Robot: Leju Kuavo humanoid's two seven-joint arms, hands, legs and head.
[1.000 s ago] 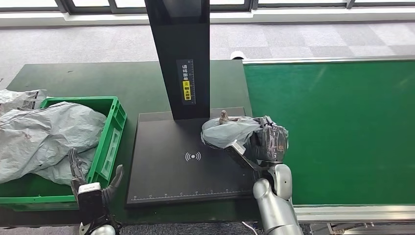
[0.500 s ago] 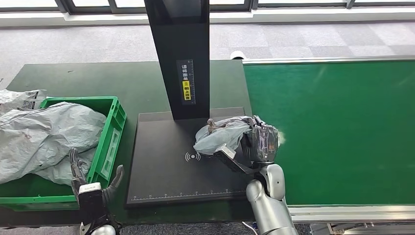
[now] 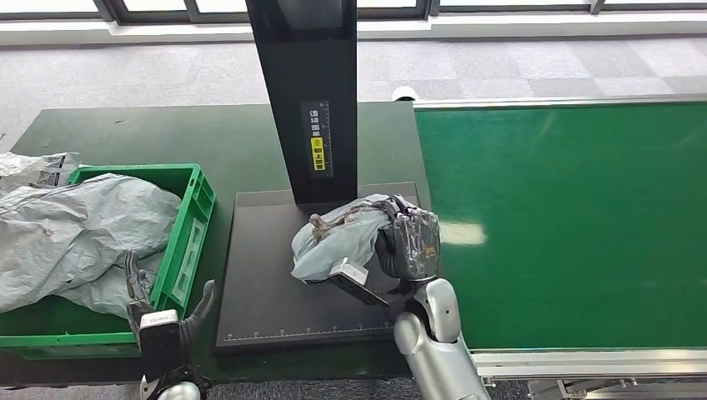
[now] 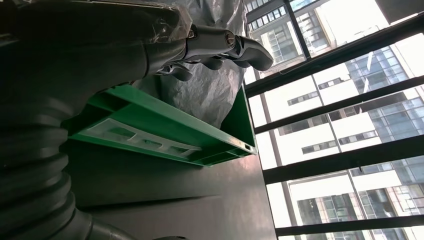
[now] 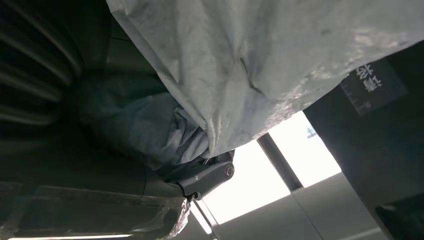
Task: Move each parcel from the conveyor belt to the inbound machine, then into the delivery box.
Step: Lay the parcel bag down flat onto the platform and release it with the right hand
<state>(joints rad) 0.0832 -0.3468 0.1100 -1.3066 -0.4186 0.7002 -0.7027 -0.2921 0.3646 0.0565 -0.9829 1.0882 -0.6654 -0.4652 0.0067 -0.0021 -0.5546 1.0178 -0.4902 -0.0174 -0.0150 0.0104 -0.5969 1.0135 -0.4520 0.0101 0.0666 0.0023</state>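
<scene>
A dark green tabletop carries the black scanner plate [image 3: 275, 292]. Over that plate, the right hand [image 3: 406, 243] grips a grey parcel [image 3: 333, 237]; best lowered flat, label facing up. The left hand [image 3: 162, 321] hangs spread beside the crate [image 3: 188, 242].

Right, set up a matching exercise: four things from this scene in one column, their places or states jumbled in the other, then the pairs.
Things
1. grey parcel
2. green crate
3. left robot hand
4. conveyor belt

Places or states
A. bare green surface, nothing on it
B. held by the right robot hand over the black scanner plate
C. piled with grey bags
D. fingers spread, holding nothing, beside the crate

Pairs: 1-B, 2-C, 3-D, 4-A
</scene>
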